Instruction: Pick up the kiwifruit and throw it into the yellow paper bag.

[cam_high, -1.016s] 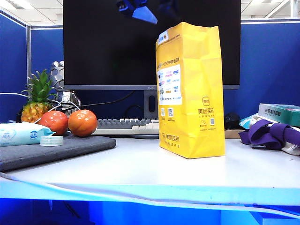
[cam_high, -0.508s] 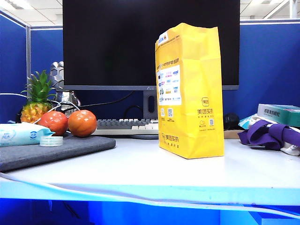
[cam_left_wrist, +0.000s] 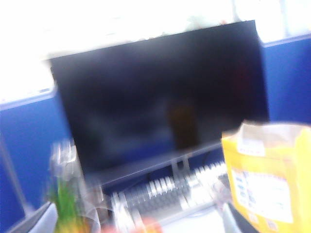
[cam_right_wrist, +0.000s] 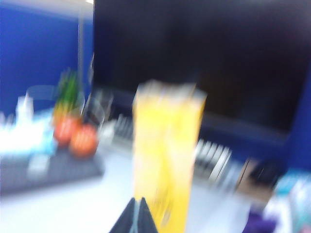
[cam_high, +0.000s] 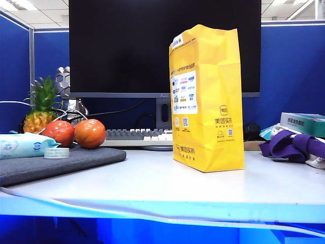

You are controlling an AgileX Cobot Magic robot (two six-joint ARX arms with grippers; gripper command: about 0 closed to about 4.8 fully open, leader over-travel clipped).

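Note:
The yellow paper bag (cam_high: 205, 96) stands upright at the table's middle, its top open. It also shows blurred in the left wrist view as the bag (cam_left_wrist: 272, 179) and in the right wrist view as the bag (cam_right_wrist: 167, 145). No kiwifruit shows in any view. Neither gripper appears in the exterior view. My left gripper (cam_left_wrist: 136, 221) is open: only two grey fingertips (cam_left_wrist: 232, 218) show at the picture's edge, far apart, with nothing between them. My right gripper (cam_right_wrist: 137, 213) is shut, its dark tips pressed together and empty, pointing toward the bag from a distance.
Two red-orange tomatoes (cam_high: 76, 133) sit at the back of a grey mat (cam_high: 61, 160), beside a small pineapple (cam_high: 40, 109), a wipes pack (cam_high: 23, 145) and a tape roll (cam_high: 56, 152). A keyboard (cam_high: 137, 136) and a monitor (cam_high: 162, 46) stand behind the bag. A purple cloth (cam_high: 292, 145) lies at the right.
A second ago a blue gripper hung above the bag's mouth at the top of the exterior view; it has since left that view. The bag and fruits have stayed put.

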